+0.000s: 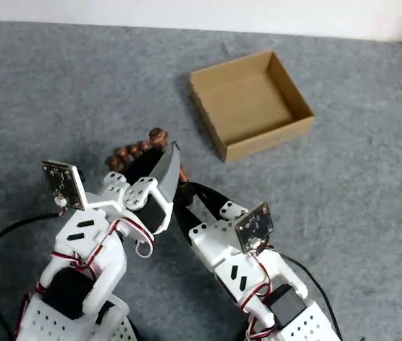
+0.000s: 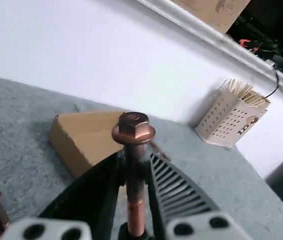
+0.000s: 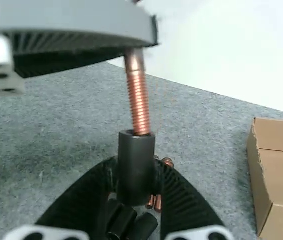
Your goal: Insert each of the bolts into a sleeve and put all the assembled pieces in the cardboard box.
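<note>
Left arm (image 1: pixel 91 245) and right arm (image 1: pixel 247 266) lean in side by side, grippers meeting between them. Left gripper (image 2: pixel 134 162) — fingers clamped on a bolt (image 2: pixel 134 132) (head past the fingertips). Right gripper (image 3: pixel 136 170) — fingers closed round an upright sleeve (image 3: pixel 136 155).

Your copper-coloured flanged hex bolt (image 2: pixel 133 133) meets the black cylindrical sleeve (image 3: pixel 136 167) tip-first at its mouth; your open brown cardboard box (image 1: pixel 266 141) lies apart.
</note>
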